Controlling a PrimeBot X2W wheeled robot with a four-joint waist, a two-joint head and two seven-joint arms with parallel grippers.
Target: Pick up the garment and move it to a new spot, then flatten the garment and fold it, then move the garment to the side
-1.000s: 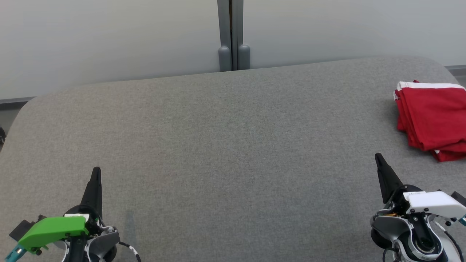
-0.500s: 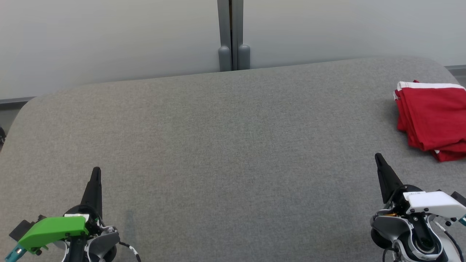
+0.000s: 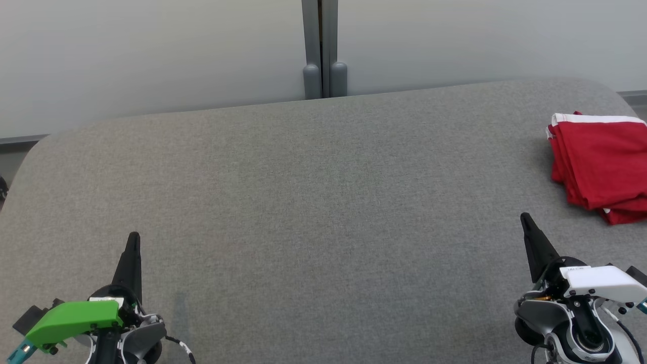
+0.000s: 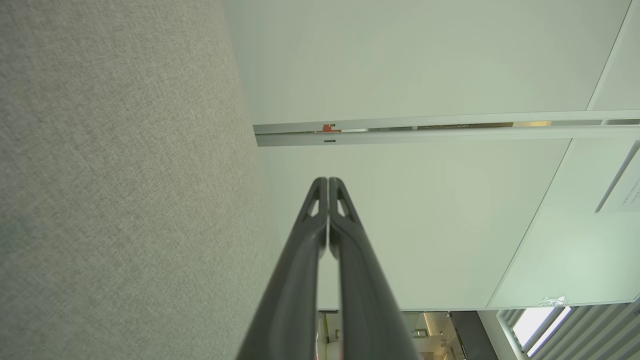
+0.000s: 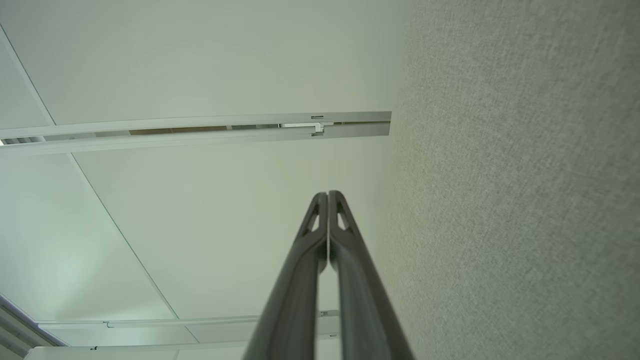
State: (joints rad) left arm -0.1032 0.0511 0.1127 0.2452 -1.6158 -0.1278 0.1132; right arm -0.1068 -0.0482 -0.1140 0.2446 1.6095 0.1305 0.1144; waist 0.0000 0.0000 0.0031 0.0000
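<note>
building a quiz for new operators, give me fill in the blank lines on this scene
The folded cloth garment with white trim is ____ in colour. It lies on the grey fabric-covered table at the robot's ____ side. The dark-fingered left gripper and right gripper are both ____ (open or shut), holding nothing.
Missing words: red; right; shut.

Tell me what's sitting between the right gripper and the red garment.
Nothing sits there. In the head view, the stretch from the right gripper to the red garment is bare grey table, and the two are apart.
</note>
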